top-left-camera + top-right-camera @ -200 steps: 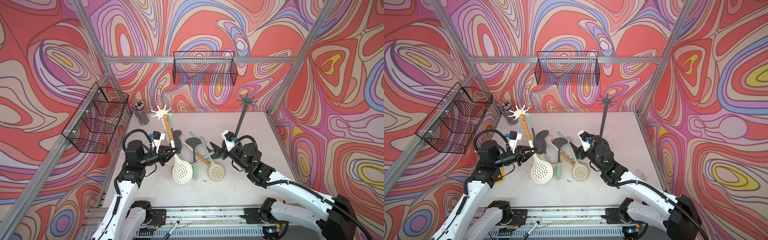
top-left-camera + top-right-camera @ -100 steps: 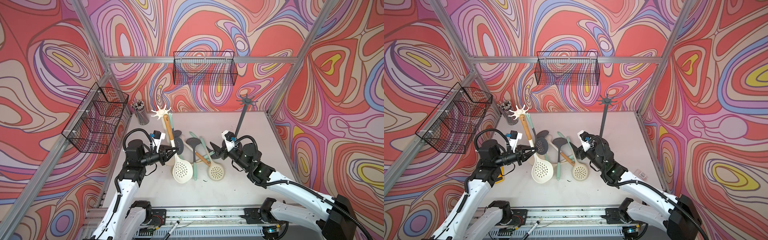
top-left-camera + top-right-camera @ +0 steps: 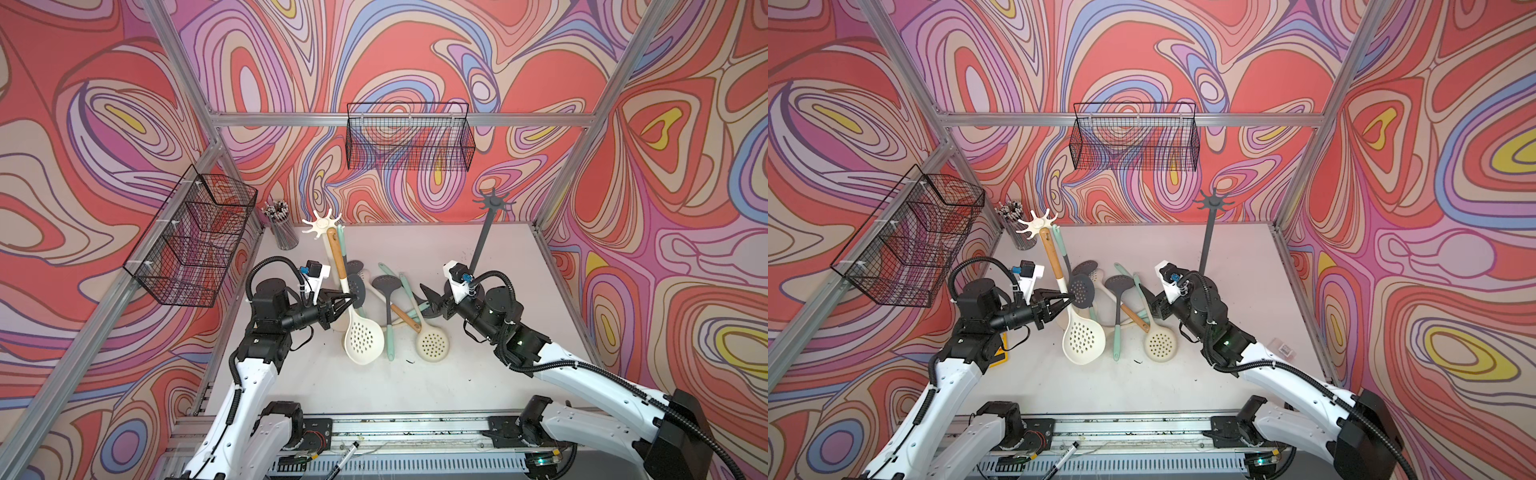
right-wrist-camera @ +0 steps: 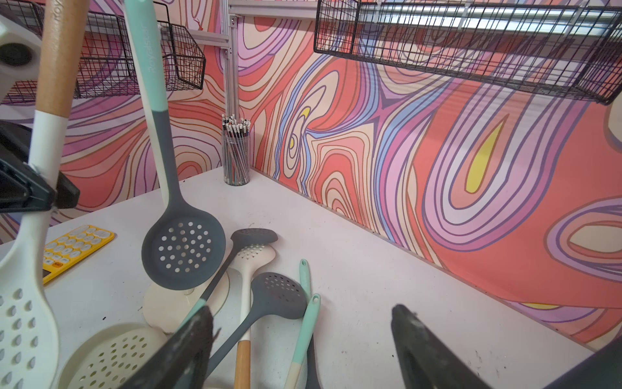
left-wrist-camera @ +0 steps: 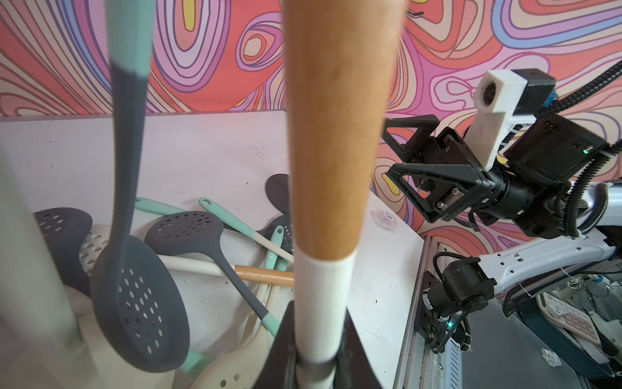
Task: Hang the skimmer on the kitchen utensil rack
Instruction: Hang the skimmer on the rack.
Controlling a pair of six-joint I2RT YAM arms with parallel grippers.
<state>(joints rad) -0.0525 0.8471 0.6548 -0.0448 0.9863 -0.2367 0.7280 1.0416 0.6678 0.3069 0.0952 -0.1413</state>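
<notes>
The skimmer [image 3: 362, 340] [image 3: 1082, 338] is cream with a wooden handle [image 5: 336, 134]. It stands nearly upright, bowl down above the table, with its handle tip just under the head of the white utensil rack [image 3: 321, 224] [image 3: 1036, 224]. I cannot tell whether it is hooked on. My left gripper [image 3: 351, 298] [image 3: 1070, 298] [image 5: 318, 323] is shut on its white neck. A grey skimmer with a mint handle [image 4: 183, 249] hangs from the same rack beside it. My right gripper [image 3: 430, 297] [image 4: 301, 311] stands open and empty over the loose utensils.
Several skimmers [image 3: 432, 343] lie piled mid-table. A dark second rack stand [image 3: 492, 203] rises at the back right. A pen cup [image 3: 284, 232] stands in the back left corner. Wire baskets [image 3: 409, 139] [image 3: 195, 237] hang on the walls. A yellow calculator [image 4: 74, 247] lies at the left.
</notes>
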